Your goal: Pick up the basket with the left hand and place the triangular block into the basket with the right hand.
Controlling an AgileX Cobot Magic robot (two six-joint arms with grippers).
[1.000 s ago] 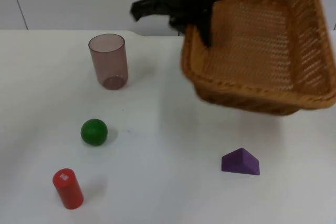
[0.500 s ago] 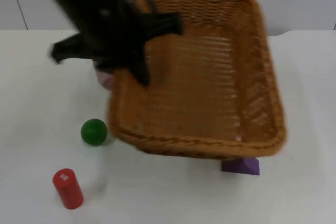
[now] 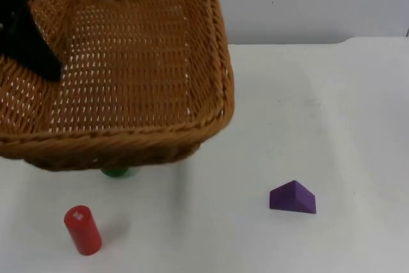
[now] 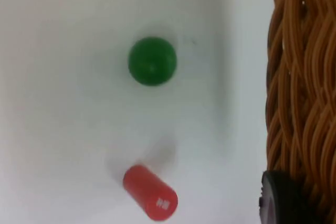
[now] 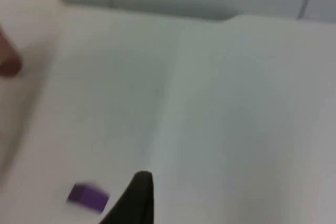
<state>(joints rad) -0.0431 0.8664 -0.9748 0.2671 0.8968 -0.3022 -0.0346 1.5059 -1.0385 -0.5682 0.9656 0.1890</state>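
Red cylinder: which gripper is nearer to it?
Left. The left gripper holds the basket rim above the table, with the red cylinder on the same side of the table. The right gripper is over by the purple block.

Lab: white table (image 3: 332, 107), grey partition (image 3: 307, 4)

Inspector A: In the top view the wicker basket (image 3: 128, 75) runs off the frame's upper and left edges, and it covers most of the green ball (image 3: 115, 172).

Inspector B: Noted. The left pincer (image 3: 29, 27) is cut off likewise. In the right wrist view the purple triangular block (image 5: 88, 196) is smeared, shape indistinct.
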